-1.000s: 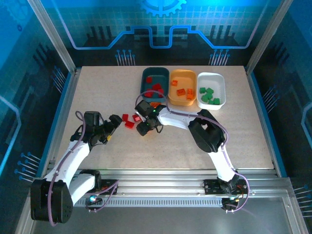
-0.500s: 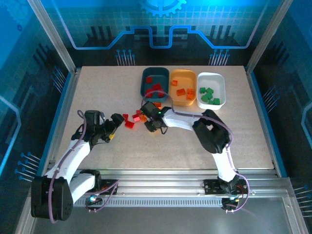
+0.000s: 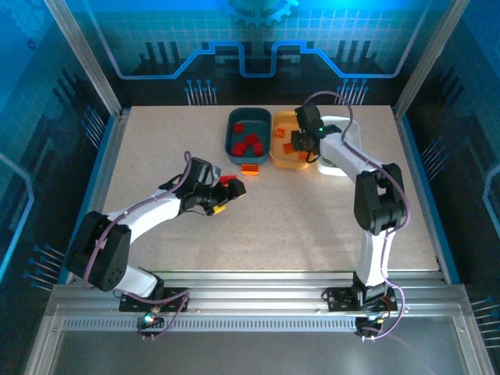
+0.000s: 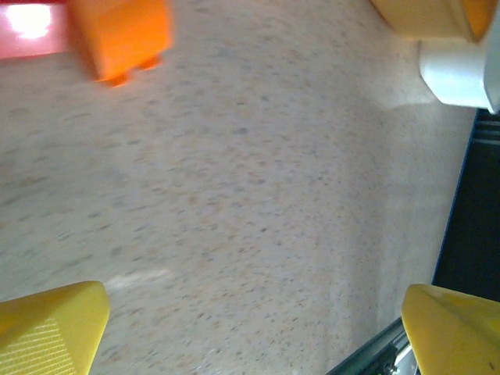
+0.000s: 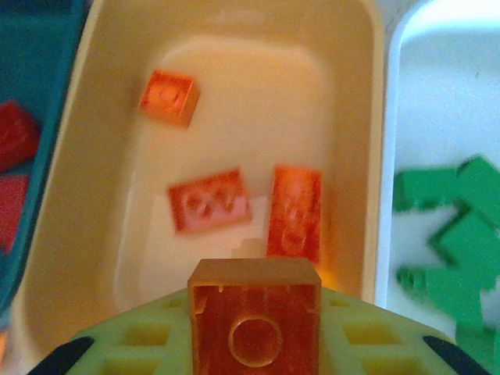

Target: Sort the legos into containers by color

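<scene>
Speckled beige counter [image 3: 312, 226] lies under both arms. An orange brick [image 5: 254, 312] is clamped in the jaws of the right gripper [image 3: 300, 147] and held above the orange tray [image 5: 351, 94], where three more orange bricks [image 5: 209, 201] lie. Half a second earlier this gripper was low over the counter.

The left gripper [image 4: 254, 320] is held with its jaws spread wide and nothing between them. It has been swung from the left to the centre.

Ahead of it an orange lego [image 4: 125, 35] and a red lego [image 4: 27, 22] are seen blurred, the red one cut off by the frame edge.

Red bricks [image 3: 250, 143] lie in the teal tray [image 3: 248, 111], green bricks [image 5: 461, 226] in the white tray [image 5: 445, 94].
</scene>
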Action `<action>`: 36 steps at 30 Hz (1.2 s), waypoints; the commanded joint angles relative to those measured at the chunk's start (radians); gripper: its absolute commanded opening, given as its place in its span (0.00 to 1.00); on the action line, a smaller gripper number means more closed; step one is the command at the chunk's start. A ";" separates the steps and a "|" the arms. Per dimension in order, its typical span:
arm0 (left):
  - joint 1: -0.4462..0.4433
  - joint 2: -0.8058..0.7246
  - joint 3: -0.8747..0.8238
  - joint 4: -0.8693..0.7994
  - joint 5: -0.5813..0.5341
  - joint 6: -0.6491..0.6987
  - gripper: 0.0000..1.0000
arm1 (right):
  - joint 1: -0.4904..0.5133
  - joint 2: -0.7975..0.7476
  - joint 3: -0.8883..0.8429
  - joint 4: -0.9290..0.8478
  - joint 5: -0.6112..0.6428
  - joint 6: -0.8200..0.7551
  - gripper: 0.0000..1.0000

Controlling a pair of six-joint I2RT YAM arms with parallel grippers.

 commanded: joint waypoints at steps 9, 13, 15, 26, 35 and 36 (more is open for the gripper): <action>-0.088 0.213 0.222 -0.276 -0.338 0.008 0.86 | 0.020 0.134 0.309 -0.202 -0.070 -0.037 0.61; -0.102 0.260 0.249 -0.270 -0.418 -0.012 0.86 | 0.022 -0.035 0.098 -0.106 -0.118 0.008 0.63; -0.101 0.295 0.273 -0.254 -0.444 -0.007 0.85 | 0.026 -0.131 -0.073 -0.030 -0.151 0.039 0.63; -0.114 0.485 0.473 -0.306 -0.593 0.014 0.60 | 0.046 -0.569 -0.634 0.089 -0.186 0.105 0.63; -0.145 0.545 0.560 -0.424 -0.695 0.038 0.62 | 0.009 -0.801 -0.769 0.063 -0.203 0.104 0.67; -0.147 0.554 0.574 -0.445 -0.720 0.043 0.63 | 0.005 -0.807 -0.799 0.069 -0.210 0.106 0.67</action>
